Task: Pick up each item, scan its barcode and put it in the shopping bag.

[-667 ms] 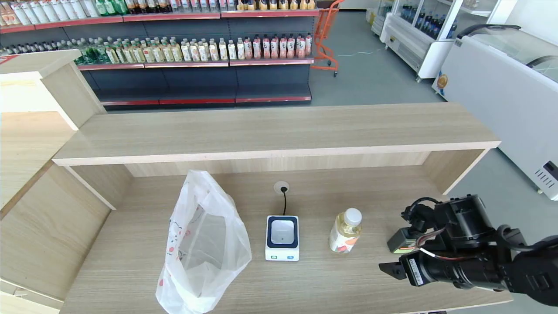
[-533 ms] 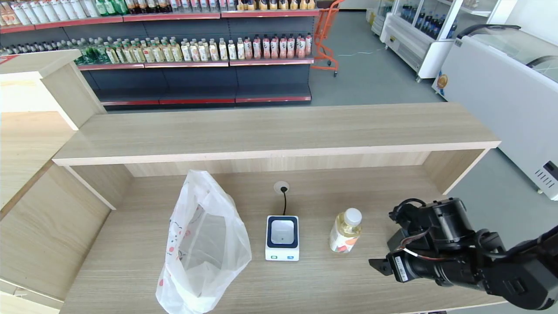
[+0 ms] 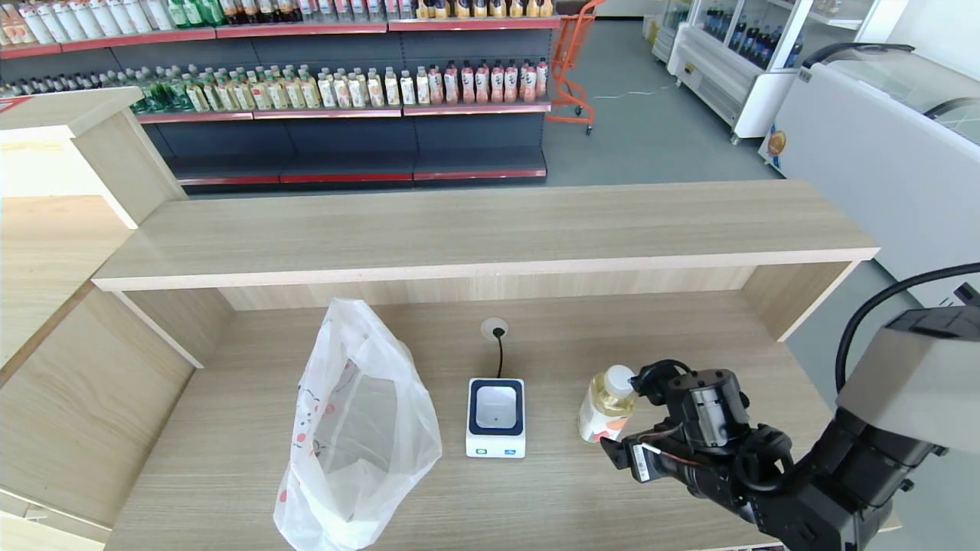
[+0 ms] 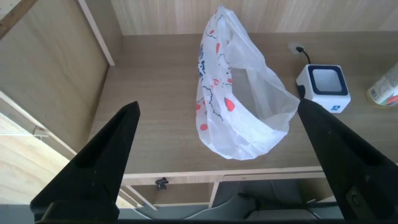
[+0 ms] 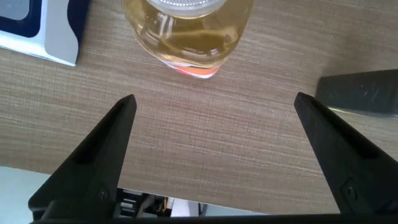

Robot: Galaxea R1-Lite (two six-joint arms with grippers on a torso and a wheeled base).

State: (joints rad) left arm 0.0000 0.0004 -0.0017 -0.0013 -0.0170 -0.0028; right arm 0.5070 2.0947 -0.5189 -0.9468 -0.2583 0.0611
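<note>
Now holding the right pincer (image 5: 214,99) spread wide and empty, low over the wooden surface (image 3: 536,490), just short of the bottle (image 3: 609,405) and not touching it. Seeing that bottle upright, white-capped, filled with yellowish liquid, standing to the right of the scanner (image 3: 496,417) with a gap between. Seeing also a dark block (image 5: 364,93) lying on the surface near the bottle. Hanging the left pincer (image 4: 217,107) wide as well, gripping nothing, raised in front of the shopping bag (image 3: 360,436). Finding the bag white and translucent with red marks, slumped open just left of the scanner. Noting a black cable (image 3: 500,353) from the scanner to a round socket (image 3: 494,330) farther back.
</note>
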